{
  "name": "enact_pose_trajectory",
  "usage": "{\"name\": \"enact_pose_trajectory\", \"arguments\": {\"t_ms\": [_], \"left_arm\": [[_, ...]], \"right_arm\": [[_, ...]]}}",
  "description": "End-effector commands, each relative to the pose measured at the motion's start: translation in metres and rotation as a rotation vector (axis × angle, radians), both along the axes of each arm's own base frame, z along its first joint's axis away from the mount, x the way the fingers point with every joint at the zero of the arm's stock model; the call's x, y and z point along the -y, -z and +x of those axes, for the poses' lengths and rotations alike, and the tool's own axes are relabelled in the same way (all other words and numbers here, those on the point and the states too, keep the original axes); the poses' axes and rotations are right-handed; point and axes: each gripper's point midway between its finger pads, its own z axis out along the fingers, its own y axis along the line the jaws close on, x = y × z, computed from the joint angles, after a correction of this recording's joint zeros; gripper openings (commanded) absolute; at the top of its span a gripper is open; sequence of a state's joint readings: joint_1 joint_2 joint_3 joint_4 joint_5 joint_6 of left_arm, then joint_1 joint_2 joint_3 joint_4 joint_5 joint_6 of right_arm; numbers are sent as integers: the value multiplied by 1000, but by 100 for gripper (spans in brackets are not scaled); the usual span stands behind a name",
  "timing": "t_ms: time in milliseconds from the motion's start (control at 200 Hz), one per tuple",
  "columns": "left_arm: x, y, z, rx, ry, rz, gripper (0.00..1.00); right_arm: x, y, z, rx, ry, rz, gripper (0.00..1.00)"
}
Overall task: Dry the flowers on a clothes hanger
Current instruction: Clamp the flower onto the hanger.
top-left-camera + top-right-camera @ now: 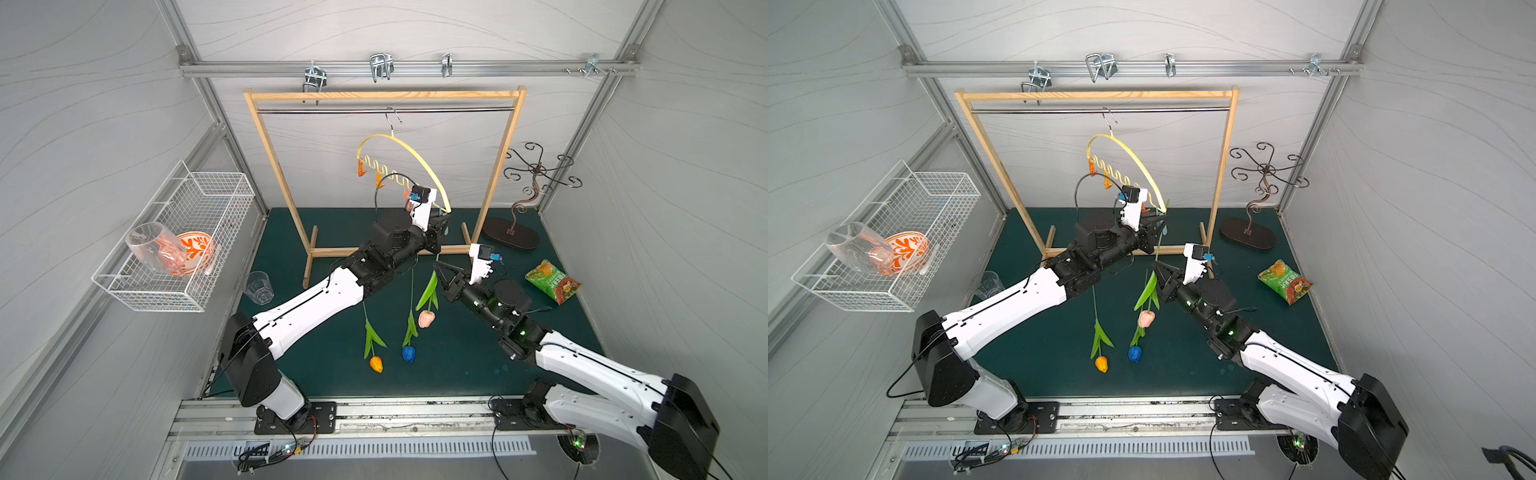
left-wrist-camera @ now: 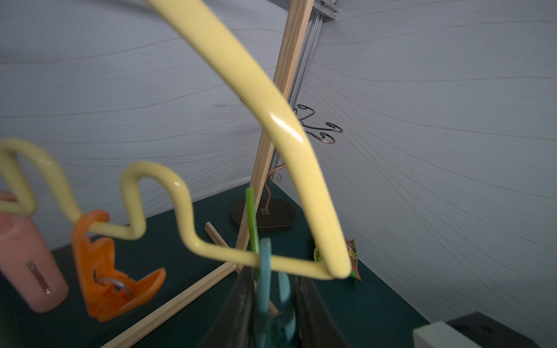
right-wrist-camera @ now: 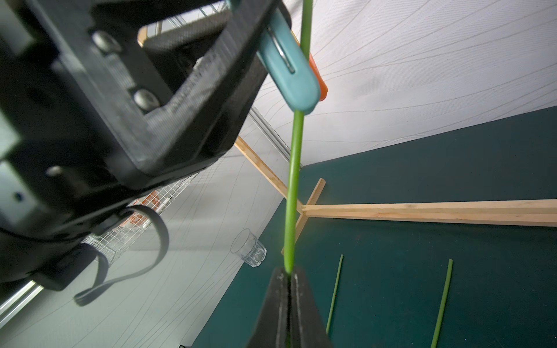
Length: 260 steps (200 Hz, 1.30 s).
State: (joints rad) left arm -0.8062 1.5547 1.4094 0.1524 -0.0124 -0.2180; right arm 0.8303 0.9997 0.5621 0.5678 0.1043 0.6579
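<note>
At hanger's (image 2: 280, 120) five-o'clock tip, left gripper (image 2: 271, 278) squeezes teal pin (image 3: 294, 81); right gripper (image 3: 290, 275), clamped tight, holds pink tulip (image 1: 426, 318) by its stem beside it; orange tulip (image 1: 376, 363) and blue tulip (image 1: 408, 353) lie at six o'clock.

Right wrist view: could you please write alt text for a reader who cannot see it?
The right gripper is shut on a thin green stem, which runs past a teal clothespin pinched by the left gripper. Two more stems lie on the dark green table.
</note>
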Motion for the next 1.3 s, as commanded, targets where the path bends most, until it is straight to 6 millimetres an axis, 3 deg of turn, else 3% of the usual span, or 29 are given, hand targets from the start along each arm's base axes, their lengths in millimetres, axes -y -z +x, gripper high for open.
{"name": "enact_pose_trajectory", "arguments": {"t_ms": [0, 340, 525, 890, 965, 1130, 1295], "left_arm": [[2, -19, 1, 37, -4, -42, 27], [-1, -17, 0, 38, -11, -36, 38], [-4, -18, -2, 51, -14, -24, 52], [-19, -5, -13, 58, -19, 97, 72], [-25, 0, -16, 52, -28, 119, 76], [-41, 9, -23, 29, -58, 160, 99], [-64, 28, -47, -89, -55, 186, 100]], "right_arm": [[-1, -20, -1, 46, 0, 29, 0], [-2, -21, 0, 45, 2, 23, 0], [-1, -16, 2, 40, 12, -3, 0], [2, 2, 15, 89, 75, -231, 3], [2, 1, 15, 101, 80, -249, 9], [6, 3, 20, 94, 108, -273, 16], [18, 12, 23, 28, 169, -287, 18]]}}
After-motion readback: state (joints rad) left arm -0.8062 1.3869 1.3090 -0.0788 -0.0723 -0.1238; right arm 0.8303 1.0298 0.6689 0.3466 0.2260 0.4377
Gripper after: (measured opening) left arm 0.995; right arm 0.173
